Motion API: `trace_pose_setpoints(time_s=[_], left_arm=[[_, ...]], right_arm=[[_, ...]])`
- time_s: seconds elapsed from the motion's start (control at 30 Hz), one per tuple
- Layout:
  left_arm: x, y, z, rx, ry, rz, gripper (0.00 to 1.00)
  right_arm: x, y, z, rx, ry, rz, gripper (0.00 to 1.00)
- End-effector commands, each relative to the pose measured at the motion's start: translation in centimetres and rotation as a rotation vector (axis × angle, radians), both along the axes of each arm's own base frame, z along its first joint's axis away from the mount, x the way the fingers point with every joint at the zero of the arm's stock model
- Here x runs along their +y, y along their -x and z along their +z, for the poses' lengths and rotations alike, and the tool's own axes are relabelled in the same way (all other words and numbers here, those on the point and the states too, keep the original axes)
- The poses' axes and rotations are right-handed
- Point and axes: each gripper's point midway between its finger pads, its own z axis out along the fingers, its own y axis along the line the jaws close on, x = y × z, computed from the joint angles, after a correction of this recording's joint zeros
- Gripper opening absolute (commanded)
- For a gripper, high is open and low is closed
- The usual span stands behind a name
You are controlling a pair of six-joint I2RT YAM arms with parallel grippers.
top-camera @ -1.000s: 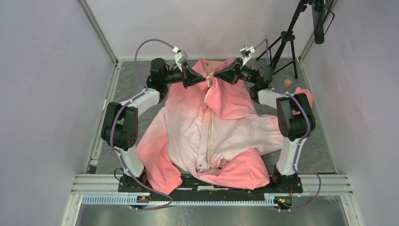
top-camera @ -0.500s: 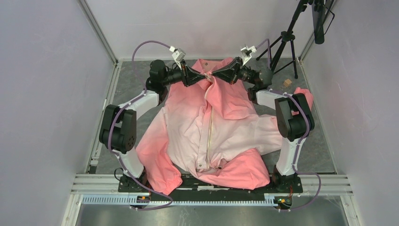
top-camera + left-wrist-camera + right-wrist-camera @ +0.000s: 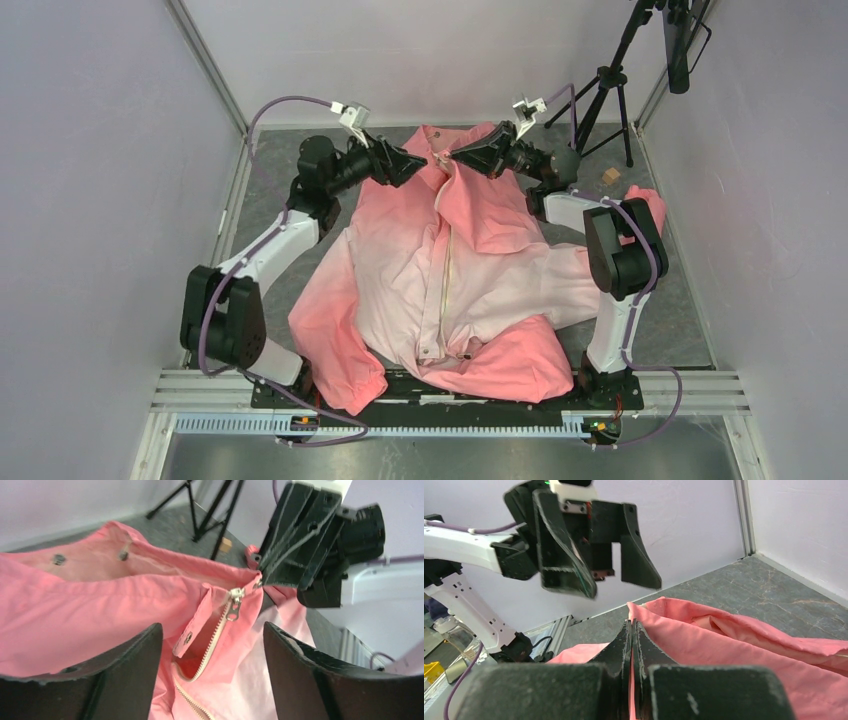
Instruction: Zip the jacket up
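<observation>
Jacket (image 3: pixel 450 270) lies front-up on the grey mottled table (image 3: pixel 270 150), collar at the far end, hem at the near edge between the two arm bases. Colour is salmon at the collar and sleeves, paling to whitish pink across the chest. The cream zipper strip (image 3: pixel 444 285) runs down the front from neck to hem. One sleeve lies folded near the left arm's base; the other is draped out by the right arm's upper link. Right gripper (image 3: pixel 458 155) has its fingers (image 3: pixel 624 645) pressed flat together on a thin edge of pink fabric at the collar, and the cloth rises to that pinch. In the left wrist view the slider (image 3: pixel 235 605) hangs just beside the right gripper's tips, with cream teeth trailing down from it along a turned-back flap. Two snap studs (image 3: pixel 59 558) show on the inner collar. Left gripper (image 3: pixel 420 166) hovers just left of the collar with its fingers (image 3: pixel 135 665) spread wide, holding nothing and clear of the cloth. A black tripod (image 3: pixel 610 80) and a small wooden block (image 3: pixel 610 176) stand at the far right corner. Any print on the hardware is too small to read.
</observation>
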Motion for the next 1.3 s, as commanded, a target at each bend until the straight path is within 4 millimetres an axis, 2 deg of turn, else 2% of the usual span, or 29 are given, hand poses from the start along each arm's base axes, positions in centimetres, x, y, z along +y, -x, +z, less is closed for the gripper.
trace_pose_setpoints(time_s=[0.0, 0.1, 0.27, 0.33, 0.47, 0.53, 0.7, 0.83, 0.97, 1.2, 1.27], left_arm=[[1.0, 0.3, 5.8, -0.137, -0.017, 0.131, 0.86], [-0.9, 1.4, 6.1, -0.218, -0.098, -0.036, 0.9], [-3.6, 1.5, 6.7, -0.231, -0.129, -0.275, 0.88], [-4.4, 1.4, 6.7, -0.218, -0.119, -0.347, 0.84], [-5.2, 0.8, 5.4, -0.176, -0.113, -0.441, 0.79], [-5.4, 0.9, 5.0, -0.171, -0.11, -0.476, 0.79], [-5.4, 0.6, 4.3, -0.154, -0.104, -0.511, 0.79], [-5.1, 0.4, 4.1, -0.152, -0.105, -0.512, 0.73], [-4.9, -0.1, 3.4, -0.14, -0.126, -0.491, 0.64], [-4.6, -0.8, 2.2, -0.124, -0.18, -0.454, 0.65], [-4.6, -1.0, 2.0, -0.12, -0.187, -0.446, 0.62]], right_arm=[[0.1, 1.1, 2.6, -0.102, -0.031, 0.001, 0.0], [0.2, 1.0, 2.7, -0.105, -0.026, 0.002, 0.0], [0.3, 1.1, 2.6, -0.104, -0.02, 0.007, 0.0], [0.3, 1.1, 2.7, -0.105, -0.019, 0.008, 0.0], [0.3, 1.0, 2.7, -0.105, -0.013, 0.007, 0.0], [0.3, 1.0, 2.7, -0.106, -0.012, 0.009, 0.0], [0.4, 0.9, 2.5, -0.104, -0.01, 0.012, 0.0], [0.4, 0.9, 2.6, -0.107, -0.01, 0.012, 0.0], [0.4, 0.9, 2.5, -0.108, -0.01, 0.013, 0.0], [0.4, 0.9, 2.6, -0.107, -0.012, 0.015, 0.0], [0.4, 0.9, 2.5, -0.106, -0.012, 0.016, 0.0]])
